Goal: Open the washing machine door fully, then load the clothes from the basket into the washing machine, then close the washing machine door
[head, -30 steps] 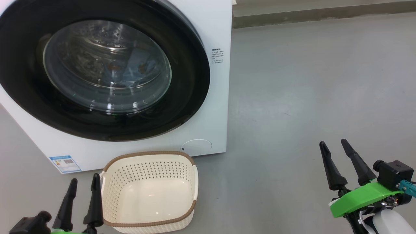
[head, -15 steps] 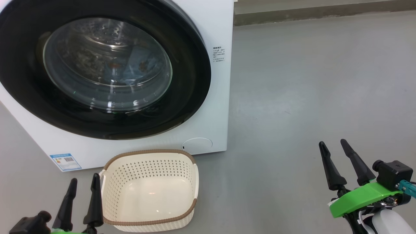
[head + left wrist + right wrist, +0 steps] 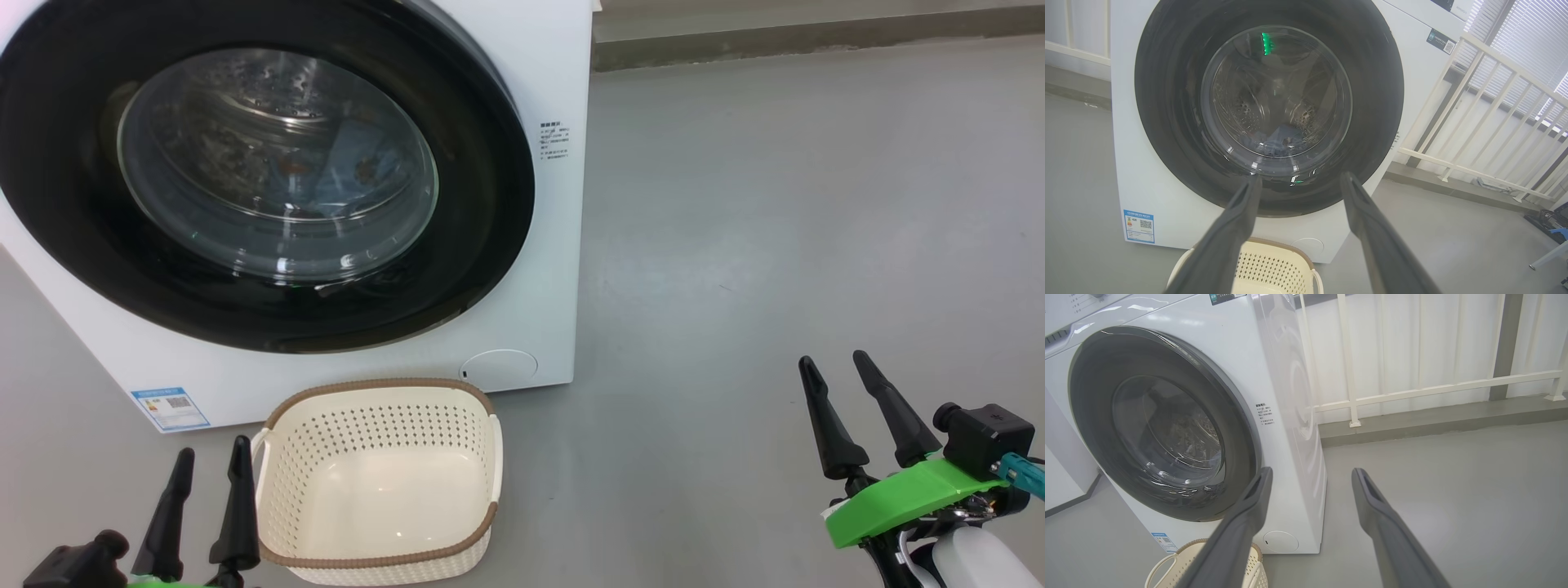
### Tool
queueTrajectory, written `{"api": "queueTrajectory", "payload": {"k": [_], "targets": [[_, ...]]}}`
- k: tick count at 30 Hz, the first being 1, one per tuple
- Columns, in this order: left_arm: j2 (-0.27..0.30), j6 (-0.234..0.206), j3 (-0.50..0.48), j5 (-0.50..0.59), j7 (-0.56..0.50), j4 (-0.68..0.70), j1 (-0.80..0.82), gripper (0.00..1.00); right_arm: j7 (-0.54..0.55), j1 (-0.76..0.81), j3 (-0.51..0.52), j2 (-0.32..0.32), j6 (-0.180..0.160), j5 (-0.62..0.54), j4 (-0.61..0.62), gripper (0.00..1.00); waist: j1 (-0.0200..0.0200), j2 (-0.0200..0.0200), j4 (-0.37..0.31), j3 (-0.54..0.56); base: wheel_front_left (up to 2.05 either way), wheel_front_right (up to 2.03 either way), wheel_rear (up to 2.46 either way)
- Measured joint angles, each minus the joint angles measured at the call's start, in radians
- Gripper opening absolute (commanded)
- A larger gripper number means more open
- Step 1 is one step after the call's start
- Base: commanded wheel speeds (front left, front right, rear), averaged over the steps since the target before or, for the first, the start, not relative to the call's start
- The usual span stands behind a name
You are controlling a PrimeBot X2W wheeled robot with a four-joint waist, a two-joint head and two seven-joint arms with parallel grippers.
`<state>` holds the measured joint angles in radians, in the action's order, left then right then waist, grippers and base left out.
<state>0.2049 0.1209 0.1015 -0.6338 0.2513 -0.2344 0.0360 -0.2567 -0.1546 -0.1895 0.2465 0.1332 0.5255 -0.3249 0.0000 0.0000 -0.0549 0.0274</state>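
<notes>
At the lower left of the head view, the left gripper (image 3: 214, 447) is seen with its jaws spread wide, pointed up the picture toward the washing machine (image 3: 555, 269). Its inner finger stands just beside the left wall of the basket (image 3: 375, 384). The basket is set upright on the grey floor (image 3: 775, 204), mouth up, close before the machine's lower front. Its long axis cannot be told with certainty. The washing machine door (image 3: 490, 204) is closed flush against the front, its glass bowl faced toward the camera. The clothes (image 3: 351, 171) are made out through the glass, lying inside the drum. A blue label sticker (image 3: 171, 408) is fixed at the front's lower left corner. The right gripper (image 3: 833, 359) is held at the lower right, well apart from machine and basket, likewise spread wide, tilted up and slightly left.

Through the left wrist view the door is met nearly square on, above and between the two spread fingers (image 3: 1237, 232). The blue fabric is seen low in the drum, and the basket's far rim is caught at the bottom edge. A white railing (image 3: 1486, 106) is seen to the right of the machine.

From the right wrist view the machine is taken at an angle, with front and side panel both shown. The door is seen closed, and a handle loop of the basket is caught at the bottom edge.
</notes>
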Motion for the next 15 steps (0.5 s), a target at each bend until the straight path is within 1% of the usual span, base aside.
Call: {"api": "queueTrajectory", "payload": {"k": [3,4,9,15], "targets": [[-0.002,0.000,-0.001,-0.011,0.000,-0.001,0.000,1.00,0.000,0.000,0.000,0.000,0.000,0.000,0.000,1.00,0.0001,0.0000,0.001,0.001,0.00,0.00,0.00],[-0.004,0.000,-0.001,-0.017,-0.001,-0.003,0.000,0.00,0.000,0.000,-0.001,-0.001,0.000,0.000,-0.002,0.00,0.0000,0.0000,0.001,0.001,0.00,0.00,0.00],[-0.039,0.001,0.014,-0.018,-0.006,-0.060,-0.036,0.00,0.006,0.057,-0.007,-0.041,0.000,0.004,-0.061,0.00,0.0000,0.0000,0.002,0.001,0.00,0.00,0.00],[-0.040,0.001,0.007,-0.066,-0.024,-0.061,-0.040,0.00,0.019,0.061,0.001,-0.049,0.000,0.051,-0.061,0.00,0.0003,0.0000,0.004,0.001,0.00,0.00,0.00]]}}
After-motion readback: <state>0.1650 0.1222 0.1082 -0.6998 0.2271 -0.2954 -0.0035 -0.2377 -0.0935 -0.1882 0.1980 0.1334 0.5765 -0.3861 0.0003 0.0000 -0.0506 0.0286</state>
